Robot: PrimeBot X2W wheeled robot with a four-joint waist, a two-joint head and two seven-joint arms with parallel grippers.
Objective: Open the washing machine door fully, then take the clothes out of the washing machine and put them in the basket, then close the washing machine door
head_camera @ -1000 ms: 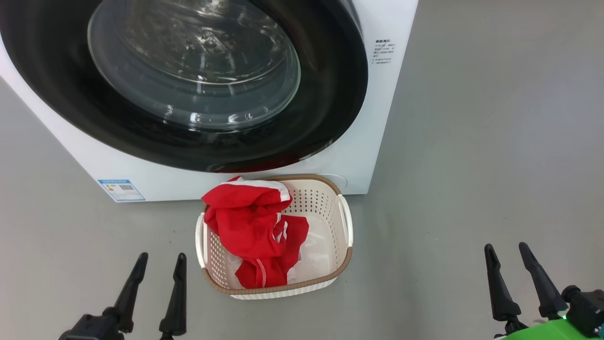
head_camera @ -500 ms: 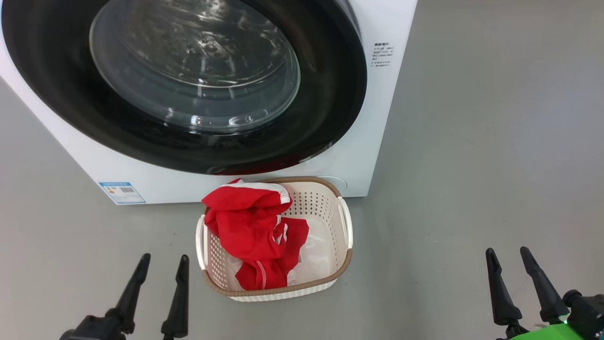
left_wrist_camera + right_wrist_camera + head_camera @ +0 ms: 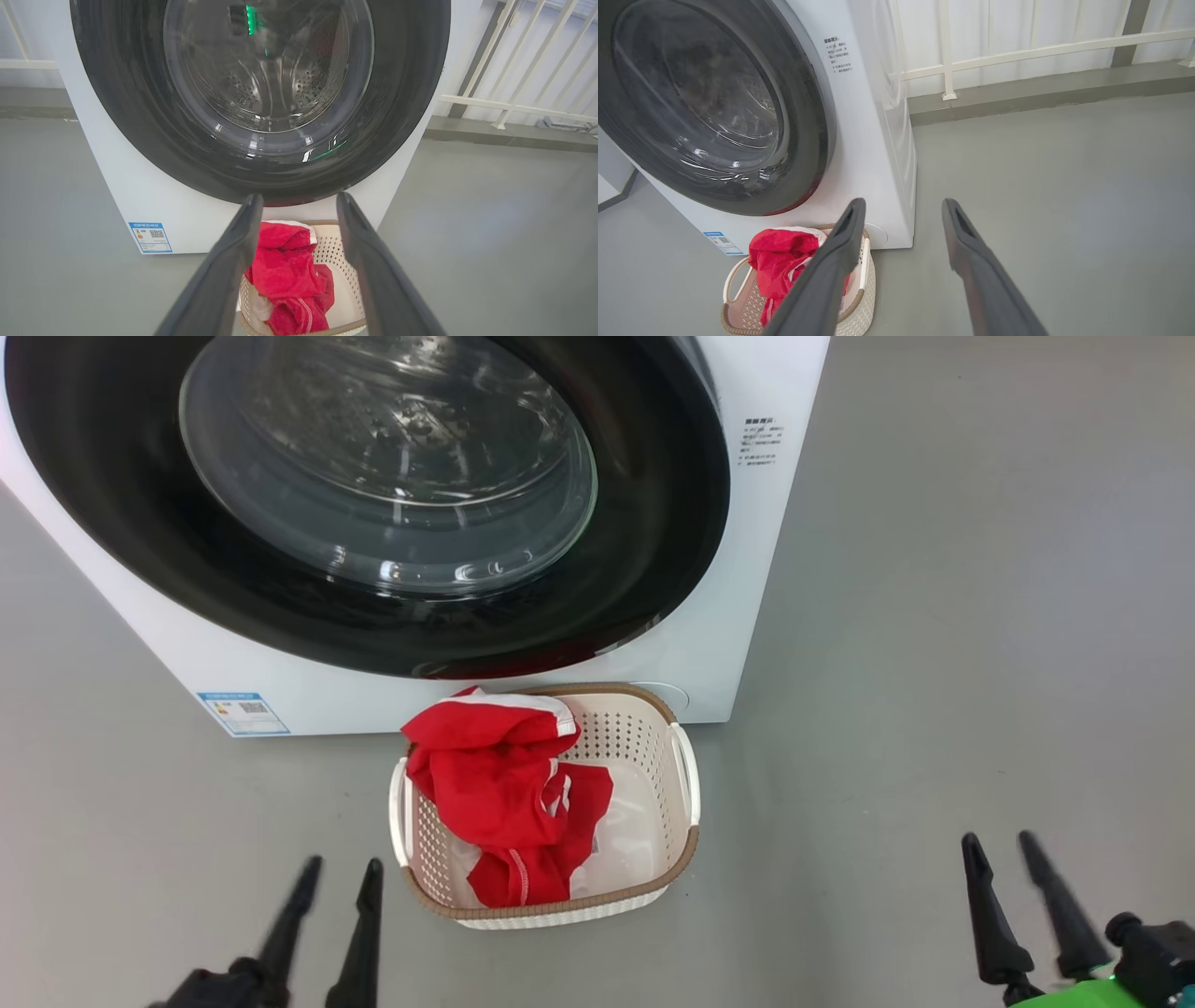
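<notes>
On the white front-loading washing machine (image 3: 747, 569): one blue label (image 3: 243, 712), one black text block (image 3: 761, 441), both illegible. Left gripper (image 3: 343, 863) and right gripper (image 3: 997, 840): fingers apart, empty.

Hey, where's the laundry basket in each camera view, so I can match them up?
Head view: the basket sits bottom centre, before the washing machine.
Left wrist view: basket bottom centre, between the left gripper fingers.
Right wrist view: basket bottom left, partly behind the right gripper.
Shared landmark: the blue label on the machine's lower front.
</notes>
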